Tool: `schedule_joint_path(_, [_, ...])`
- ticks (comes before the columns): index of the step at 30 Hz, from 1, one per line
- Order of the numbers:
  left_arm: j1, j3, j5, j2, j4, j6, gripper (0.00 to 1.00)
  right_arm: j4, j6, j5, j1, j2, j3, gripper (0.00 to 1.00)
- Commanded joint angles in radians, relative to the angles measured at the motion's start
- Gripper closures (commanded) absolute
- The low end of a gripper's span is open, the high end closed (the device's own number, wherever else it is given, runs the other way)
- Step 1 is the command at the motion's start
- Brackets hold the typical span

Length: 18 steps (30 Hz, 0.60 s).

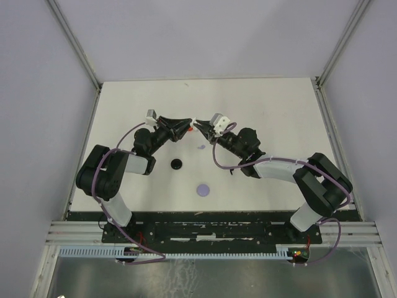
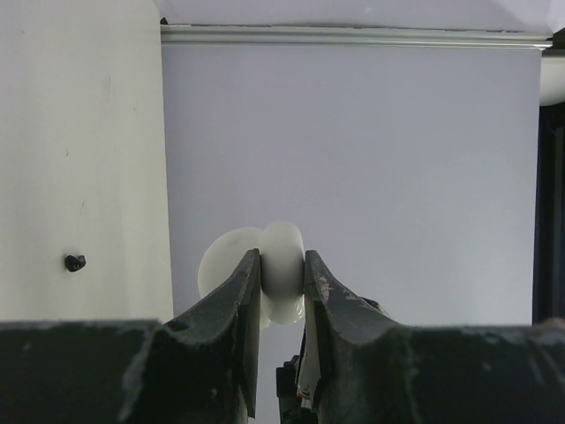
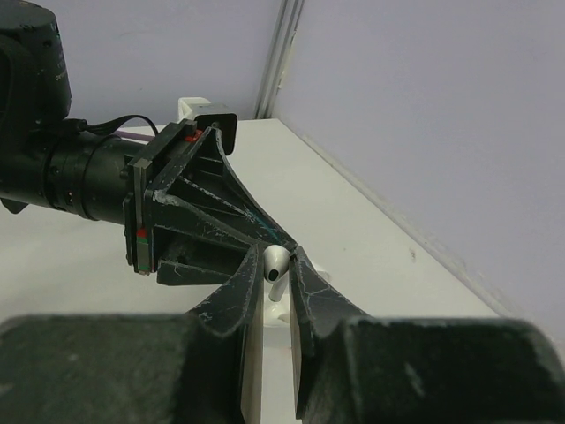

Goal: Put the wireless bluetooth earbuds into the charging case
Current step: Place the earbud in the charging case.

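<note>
My left gripper is shut on the white charging case; its round lid stands open behind the left finger. My right gripper is shut on a white stemmed earbud, stem pointing down. It holds the earbud tip to tip with the left gripper's fingers, above a white part of the case. In the top view both grippers, left and right, meet above the middle of the table.
A small lavender piece lies on the white table just below the grippers. A black round thing and a lavender disc lie nearer the bases. A tiny black piece shows in the left wrist view. Walls enclose the table.
</note>
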Motion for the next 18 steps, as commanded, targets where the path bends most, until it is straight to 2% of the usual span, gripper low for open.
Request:
schedule_joint_path(1, [-0.004,-0.006,0.025,-0.022,0.085,-0.046,0.97,0.062,-0.024,0.004,0.005,0.011,-0.005,0.98])
schedule_joint_path(18, [-0.006,-0.019,0.035,-0.059,0.085,-0.054,0.97,0.058,-0.04,0.013,0.005,0.019,-0.013,0.98])
